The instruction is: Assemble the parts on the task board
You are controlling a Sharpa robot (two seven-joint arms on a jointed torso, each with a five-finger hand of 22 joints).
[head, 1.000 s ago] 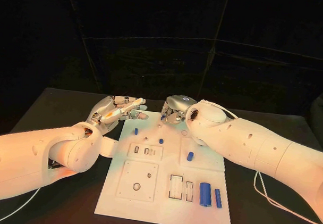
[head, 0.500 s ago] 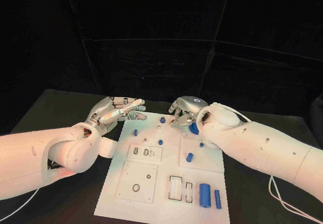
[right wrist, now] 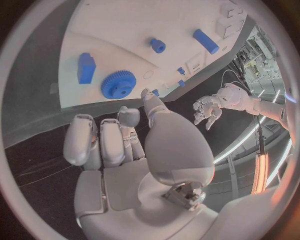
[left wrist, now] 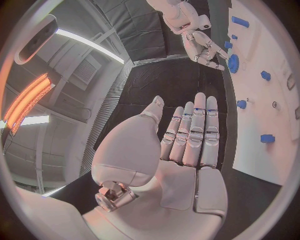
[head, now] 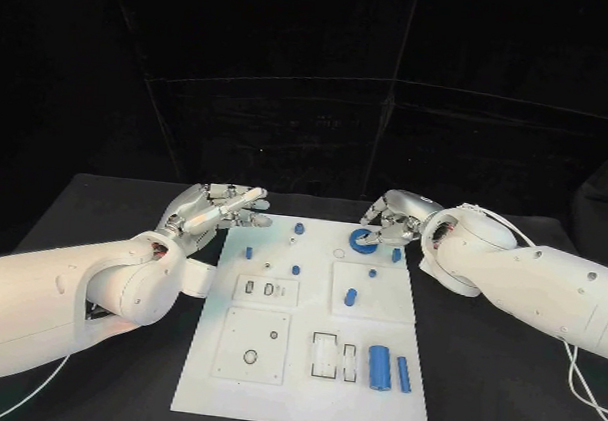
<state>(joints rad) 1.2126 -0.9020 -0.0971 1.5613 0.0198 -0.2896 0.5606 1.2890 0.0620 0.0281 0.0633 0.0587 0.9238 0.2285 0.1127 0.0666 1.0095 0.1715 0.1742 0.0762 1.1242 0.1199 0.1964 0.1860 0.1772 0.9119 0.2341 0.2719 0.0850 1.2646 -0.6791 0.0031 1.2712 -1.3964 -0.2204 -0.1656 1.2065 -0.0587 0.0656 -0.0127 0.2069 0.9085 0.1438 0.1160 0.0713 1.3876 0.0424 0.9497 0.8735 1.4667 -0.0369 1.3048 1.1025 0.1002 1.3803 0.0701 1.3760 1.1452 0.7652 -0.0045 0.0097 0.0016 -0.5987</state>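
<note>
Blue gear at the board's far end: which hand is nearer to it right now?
Right. The right hand is just beside the gear, fingers over its far edge. The left hand hangs open off the board's opposite side.

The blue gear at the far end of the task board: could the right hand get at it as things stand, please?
Probably yes. The right hand hovers beside the blue gear, holding nothing, fingers pointing toward it with nothing between. The left hand stays at the task board's opposite edge.
</note>
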